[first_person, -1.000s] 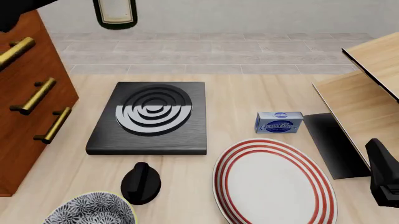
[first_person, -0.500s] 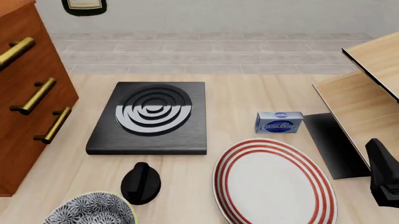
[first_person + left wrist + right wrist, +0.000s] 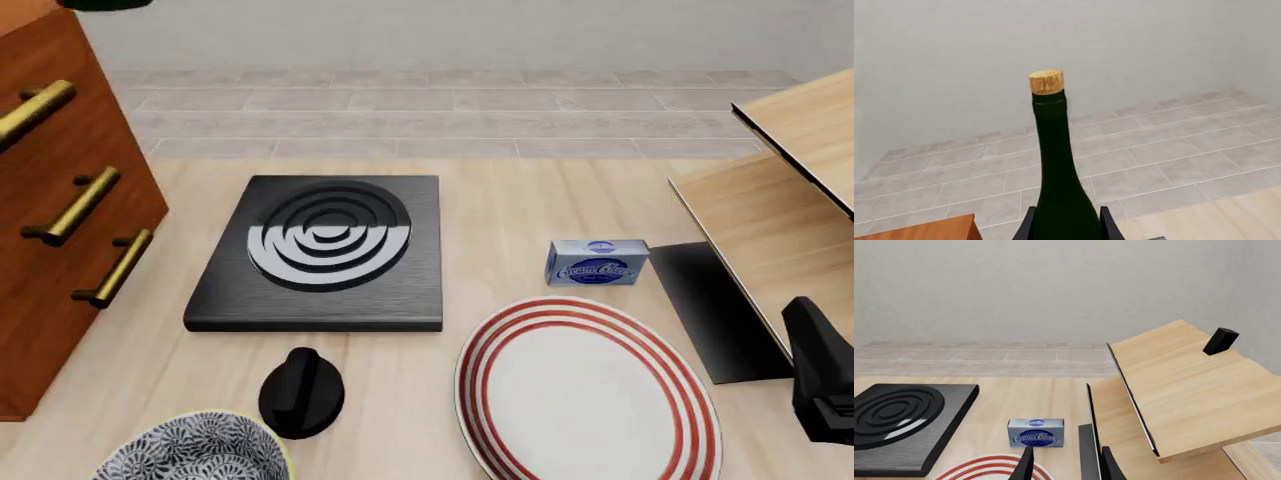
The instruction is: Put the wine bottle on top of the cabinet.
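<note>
**Bottle's up high, cabinet's right below**

Left gripper (image 3: 1066, 227) is clamped on the wine bottle (image 3: 1057, 165) high on its body, presumably so it hangs steady for setting down. Bottle stands upright, long axis vertical, cork (image 3: 1047, 82) on top, raised beside the cabinet (image 3: 917, 232) corner. Right gripper (image 3: 1064, 465) sits empty, fingers apart, near the shelf unit (image 3: 1174, 390).

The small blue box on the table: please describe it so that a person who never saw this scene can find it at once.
Start at the big red-striped plate near the front of the table. Just behind its right part, before the pale wooden shelf unit, stands the small blue box. It is the only blue, printed package; the black stove plate to its left is much larger.
</note>
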Controlling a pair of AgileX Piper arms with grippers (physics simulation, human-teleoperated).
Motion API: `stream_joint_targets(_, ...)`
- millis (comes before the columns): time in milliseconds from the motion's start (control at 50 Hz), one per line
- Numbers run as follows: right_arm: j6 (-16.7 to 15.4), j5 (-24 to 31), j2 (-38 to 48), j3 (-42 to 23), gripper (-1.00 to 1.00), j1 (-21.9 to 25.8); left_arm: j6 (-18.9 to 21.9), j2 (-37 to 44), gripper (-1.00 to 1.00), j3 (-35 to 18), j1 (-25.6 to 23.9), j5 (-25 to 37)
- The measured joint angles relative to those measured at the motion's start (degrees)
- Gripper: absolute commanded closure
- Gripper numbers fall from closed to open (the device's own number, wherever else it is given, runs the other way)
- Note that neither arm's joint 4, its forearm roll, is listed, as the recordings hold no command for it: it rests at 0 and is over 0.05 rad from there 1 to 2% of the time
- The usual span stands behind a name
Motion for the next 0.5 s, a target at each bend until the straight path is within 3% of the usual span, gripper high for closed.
stream_joint_targets(500,0.0,0.0,0.0,0.0,-1.0,0.0,1.4,-2.6,1.0,-0.1,7.8,1.6)
